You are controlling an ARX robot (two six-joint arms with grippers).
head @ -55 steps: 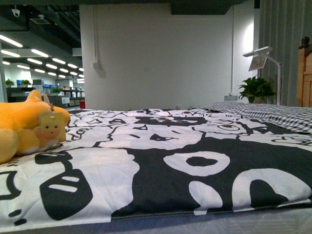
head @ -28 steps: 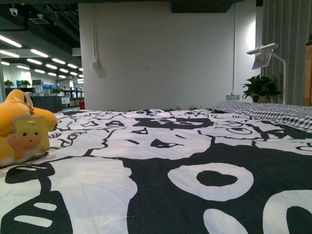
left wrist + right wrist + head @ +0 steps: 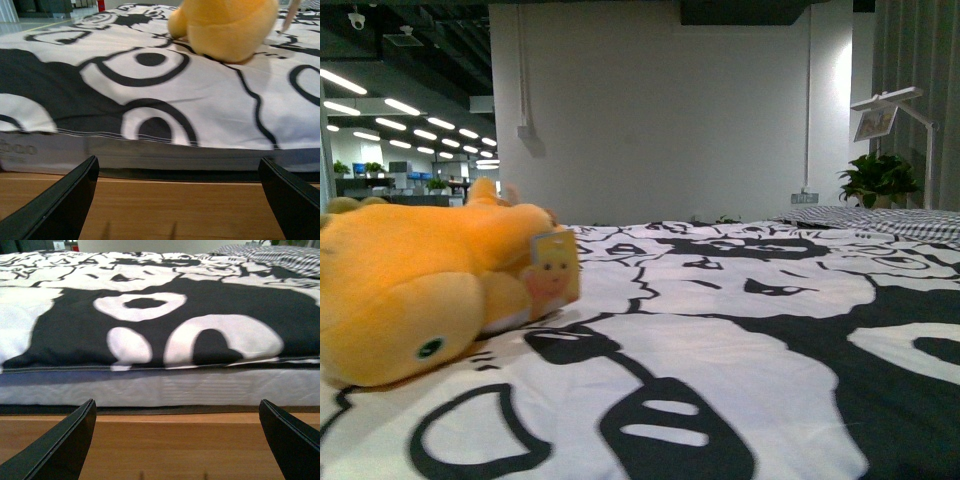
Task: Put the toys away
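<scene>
Front view: plush toy point(image 3: 420, 290), larger at lower left on the bed point(image 3: 750, 330) than a second ago, apparently nearing reach; left claw point(image 3: 177, 167) and right claw point(image 3: 177, 407) gape wide, empty.

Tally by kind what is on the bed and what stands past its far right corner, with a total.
Orange plush toy: 1
Hang tag: 1
Patterned bedspread: 1
Checked bedding: 1
Potted plant: 1
Lamp: 1
Total: 6
</scene>
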